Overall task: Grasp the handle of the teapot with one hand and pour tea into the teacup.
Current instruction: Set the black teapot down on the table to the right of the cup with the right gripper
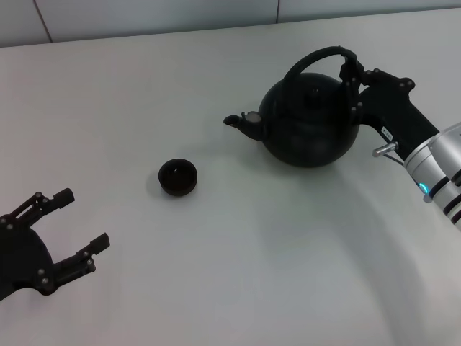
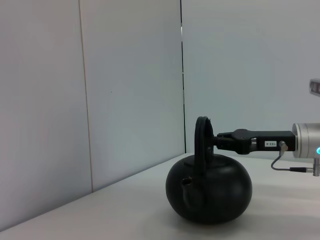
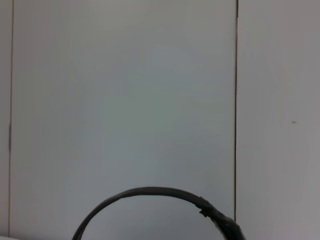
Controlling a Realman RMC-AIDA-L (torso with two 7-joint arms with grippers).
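Observation:
The round black teapot (image 1: 310,122) stands upright on the white table, its spout (image 1: 241,122) pointing toward my left side. Its arched handle (image 1: 317,54) spans the top. My right gripper (image 1: 351,72) is at the handle's end away from the spout, shut on it; the left wrist view shows its tips against the handle (image 2: 202,145). The right wrist view shows only the handle's arc (image 3: 150,192). The small dark teacup (image 1: 177,177) sits on the table left of the spout, apart from the pot. My left gripper (image 1: 79,223) rests open near the table's front left. No tea is visible.
The white table (image 1: 238,274) stretches across the view, with a pale panelled wall (image 1: 144,14) behind its far edge. The right arm's silver wrist (image 1: 439,169) extends over the table's right side.

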